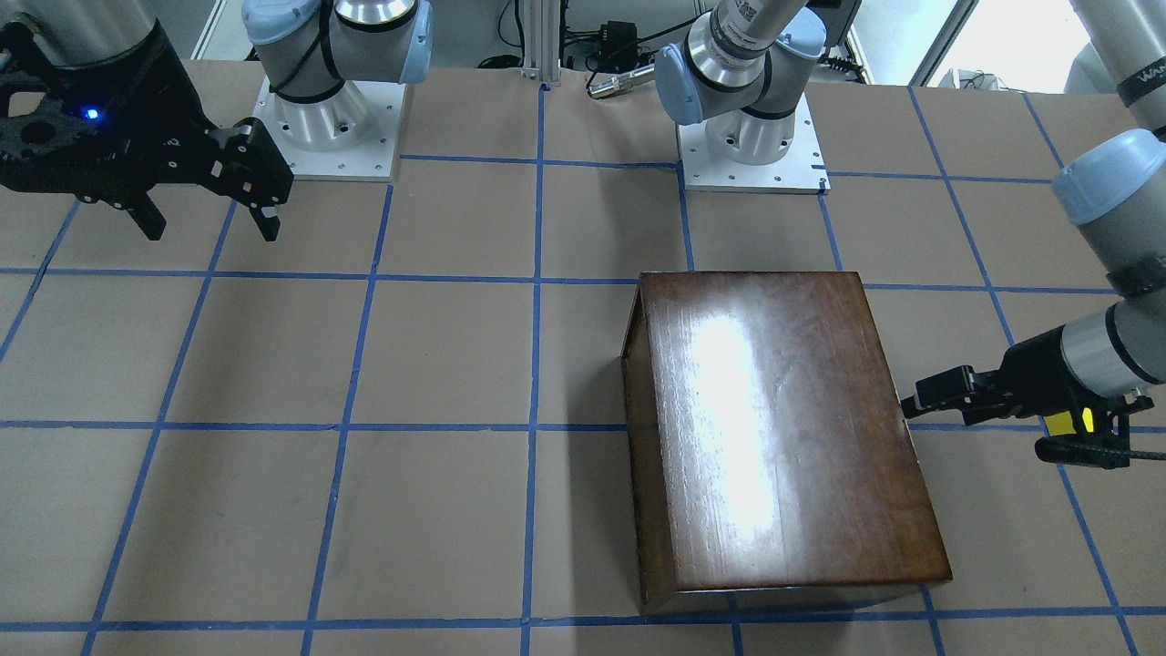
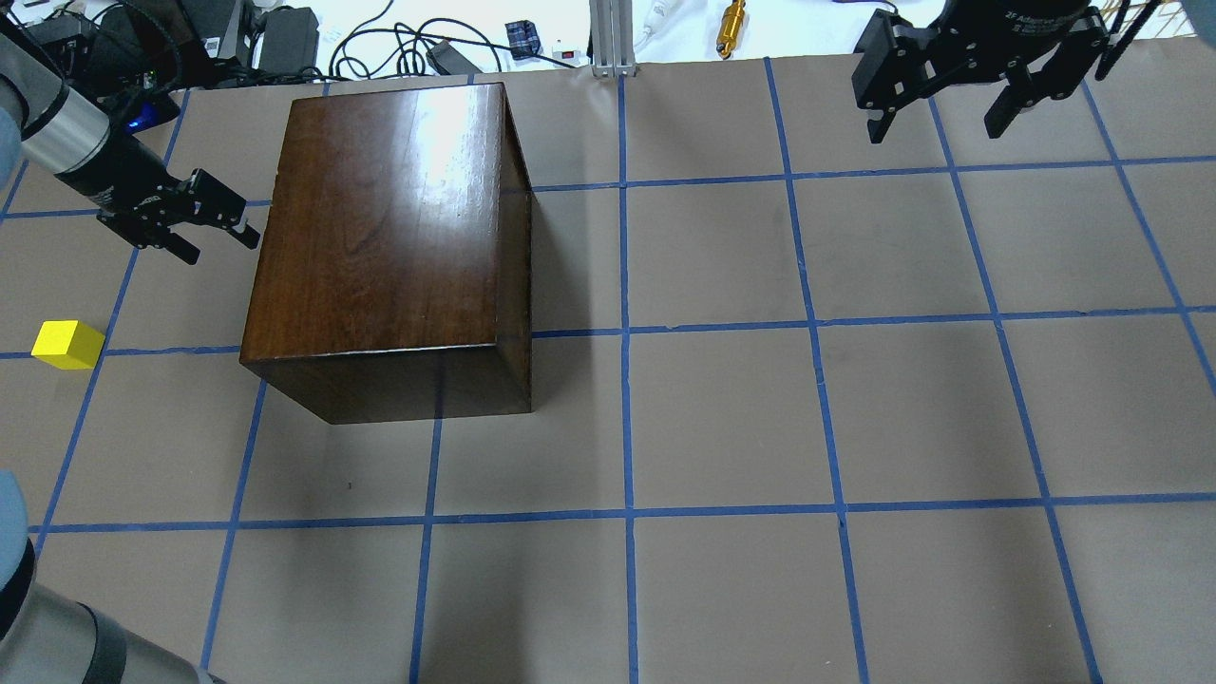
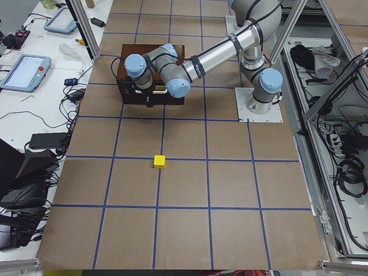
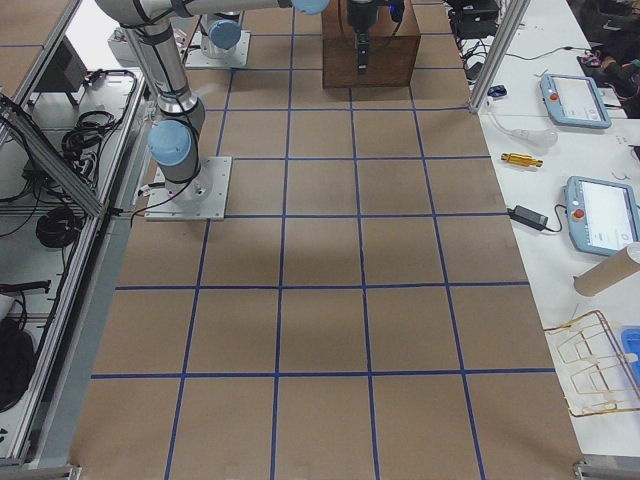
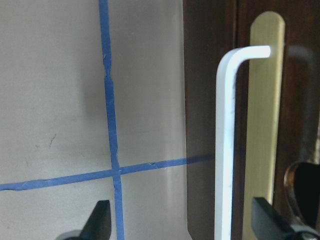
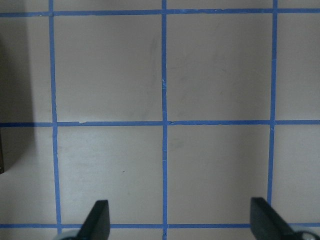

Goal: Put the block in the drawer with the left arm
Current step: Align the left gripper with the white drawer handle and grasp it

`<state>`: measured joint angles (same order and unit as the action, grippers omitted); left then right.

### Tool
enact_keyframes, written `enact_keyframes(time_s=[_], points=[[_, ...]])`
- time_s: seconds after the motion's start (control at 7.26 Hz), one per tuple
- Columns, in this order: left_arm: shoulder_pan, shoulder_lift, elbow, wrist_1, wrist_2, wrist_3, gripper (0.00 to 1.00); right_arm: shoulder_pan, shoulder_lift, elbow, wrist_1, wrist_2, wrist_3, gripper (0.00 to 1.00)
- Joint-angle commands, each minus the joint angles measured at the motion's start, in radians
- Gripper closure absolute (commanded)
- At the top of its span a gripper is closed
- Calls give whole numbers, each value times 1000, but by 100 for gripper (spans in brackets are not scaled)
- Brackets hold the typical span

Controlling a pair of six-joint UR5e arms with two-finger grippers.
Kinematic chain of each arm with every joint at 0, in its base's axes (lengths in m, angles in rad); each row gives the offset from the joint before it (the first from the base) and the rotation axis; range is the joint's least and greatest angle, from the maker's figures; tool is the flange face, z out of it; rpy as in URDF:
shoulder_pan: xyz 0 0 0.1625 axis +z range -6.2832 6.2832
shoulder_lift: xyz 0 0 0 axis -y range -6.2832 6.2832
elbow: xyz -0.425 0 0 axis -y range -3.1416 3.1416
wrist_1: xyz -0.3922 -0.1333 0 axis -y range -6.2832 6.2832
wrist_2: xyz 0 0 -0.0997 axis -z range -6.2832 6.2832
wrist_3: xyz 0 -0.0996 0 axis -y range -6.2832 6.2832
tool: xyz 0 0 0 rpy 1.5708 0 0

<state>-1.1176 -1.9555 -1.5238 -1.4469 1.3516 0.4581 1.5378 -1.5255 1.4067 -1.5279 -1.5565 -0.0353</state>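
The small yellow block (image 2: 66, 344) lies on the table to the left of the dark brown wooden box (image 2: 389, 237); it also shows in the exterior left view (image 3: 159, 161). The drawer (image 5: 205, 100) is closed, and its front panel with a pale bent handle (image 5: 225, 150) fills the right of the left wrist view. My left gripper (image 2: 226, 245) is open and empty, level with the box's left face, with the handle still below its fingertips (image 5: 100, 220). My right gripper (image 2: 945, 114) is open and empty, hanging far off at the back right.
The box (image 1: 774, 428) stands on the brown table with its blue tape grid (image 2: 622, 332). Cables and small tools (image 2: 731, 19) lie beyond the table's far edge. The arm bases (image 1: 332, 118) are bolted at the robot's side.
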Motion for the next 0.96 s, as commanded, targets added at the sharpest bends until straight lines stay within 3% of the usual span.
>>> enact_keyframes(time_s=[0.0, 0.83], points=[[-2, -10, -1, 0, -3, -25, 2, 1, 1, 0, 0, 0, 0, 0], [-10, -29, -7, 26, 0, -16, 3, 1, -1, 0, 0, 0, 0, 0]])
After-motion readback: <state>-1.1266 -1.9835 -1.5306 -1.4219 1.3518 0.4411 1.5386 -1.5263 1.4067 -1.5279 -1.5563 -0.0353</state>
